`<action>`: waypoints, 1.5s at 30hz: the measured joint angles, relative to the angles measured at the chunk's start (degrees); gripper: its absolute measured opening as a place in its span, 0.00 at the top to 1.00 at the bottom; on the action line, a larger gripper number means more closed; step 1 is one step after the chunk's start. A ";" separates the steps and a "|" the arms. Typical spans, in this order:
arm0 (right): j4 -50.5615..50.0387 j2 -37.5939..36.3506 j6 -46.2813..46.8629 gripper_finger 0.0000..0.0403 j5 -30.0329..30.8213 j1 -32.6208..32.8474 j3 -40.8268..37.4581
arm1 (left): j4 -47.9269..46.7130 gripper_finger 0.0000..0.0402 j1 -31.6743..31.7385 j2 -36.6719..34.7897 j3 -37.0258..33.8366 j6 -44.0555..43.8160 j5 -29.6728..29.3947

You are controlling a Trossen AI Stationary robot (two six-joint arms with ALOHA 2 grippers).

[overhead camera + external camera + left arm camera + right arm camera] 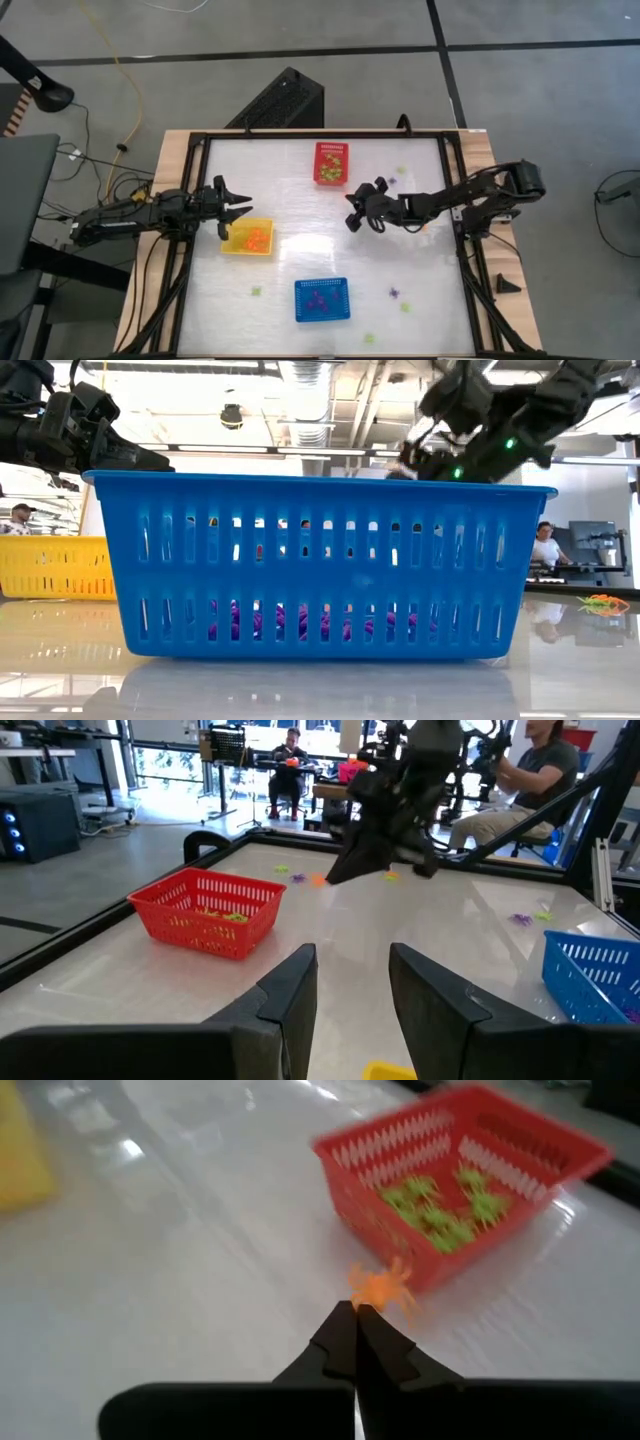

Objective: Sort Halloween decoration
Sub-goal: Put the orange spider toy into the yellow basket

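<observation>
My right gripper [357,1308] is shut on one orange trinket [382,1288] and hangs in the air over the table's middle [352,217], just in front of the red basket [331,162]. That basket holds light green trinkets [440,1205]. My left gripper [238,207] is open, hovering above the far edge of the yellow basket [248,238], which holds orange trinkets. The blue basket [322,300] holds purple ones [300,622]. Loose trinkets lie on the table, among them a green one [402,170] and a purple one [395,293]. My right gripper pinches the orange trinket by its near edge [368,1300], only at the fingertips [340,1325]. The trinket sticks out past the tips and is lifted clear of the table.
More loose trinkets lie near the table's near edge: green [256,292], green [368,338] and green [405,306]. The table has a raised black frame [452,190]. People sit in the room beyond the table [520,780]. Bare table surface lies between the three baskets.
</observation>
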 joint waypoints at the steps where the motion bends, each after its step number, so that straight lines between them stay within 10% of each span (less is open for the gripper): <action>1: 0.34 -0.91 -0.64 0.95 -0.05 0.54 0.00 | -0.02 0.71 -0.02 0.00 0.00 0.00 0.00; 14: 1.46 -6.45 -3.35 0.92 -1.78 4.46 0.07 | -0.02 0.71 -0.02 0.00 0.00 -0.02 0.00; 45: 16.75 19.44 5.06 0.46 -5.95 -1.38 0.54 | -0.02 0.71 0.00 -0.02 0.00 0.00 0.02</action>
